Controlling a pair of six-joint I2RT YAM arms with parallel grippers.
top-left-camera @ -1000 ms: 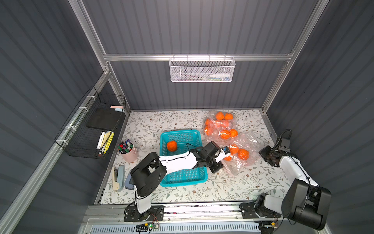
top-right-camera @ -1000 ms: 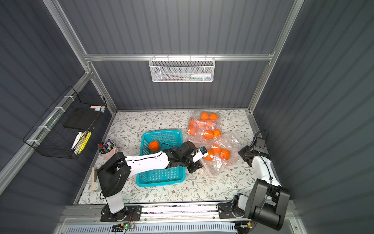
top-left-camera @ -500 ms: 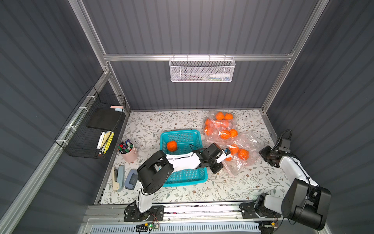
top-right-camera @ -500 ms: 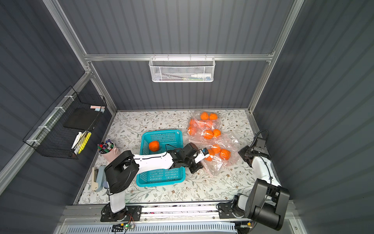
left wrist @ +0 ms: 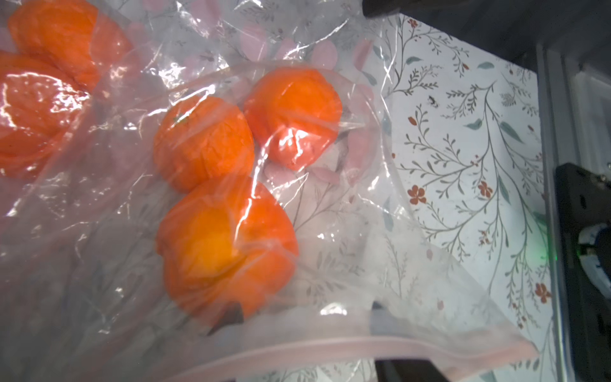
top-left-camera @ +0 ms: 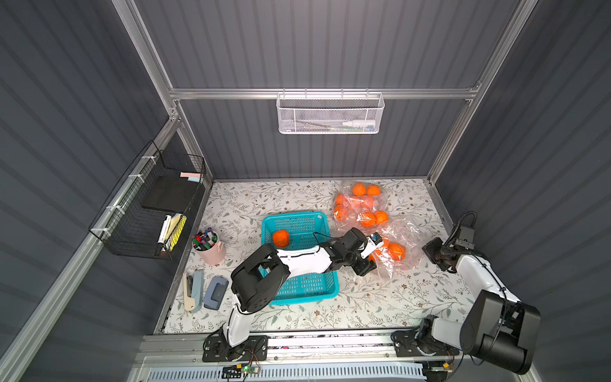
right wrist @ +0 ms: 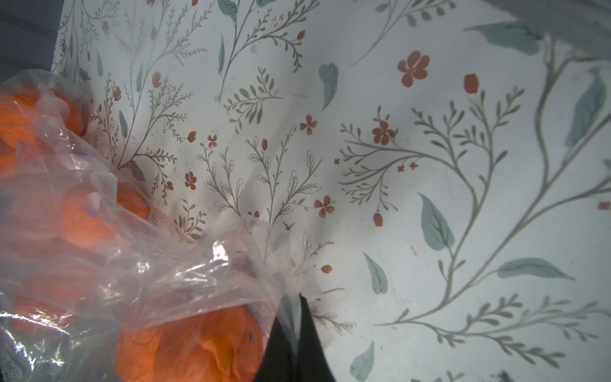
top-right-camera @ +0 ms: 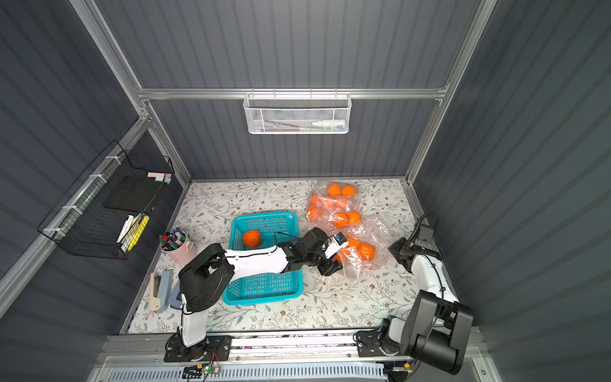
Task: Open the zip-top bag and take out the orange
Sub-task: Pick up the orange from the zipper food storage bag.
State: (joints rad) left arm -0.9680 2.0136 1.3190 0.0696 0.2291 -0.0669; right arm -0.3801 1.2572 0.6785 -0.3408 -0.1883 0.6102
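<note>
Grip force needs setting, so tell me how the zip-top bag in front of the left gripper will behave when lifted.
Likely floppy: the zip-top bag is thin, wrinkled film that bunches where the right gripper pinches it. Probably bottom-heavy: three loose oranges sit inside and could roll and shift the load. The glossy film may be slippery.

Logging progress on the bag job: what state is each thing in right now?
zip-top bag: lying down, three oranges inside, zip unclear
left gripper: jaws apart at the bag's zip edge
right gripper: jaws shut on the bag's plastic
teal basket: upright, loose orange in it
far bags: lying down, fruit inside
pink cup: upright, full of markers
</note>
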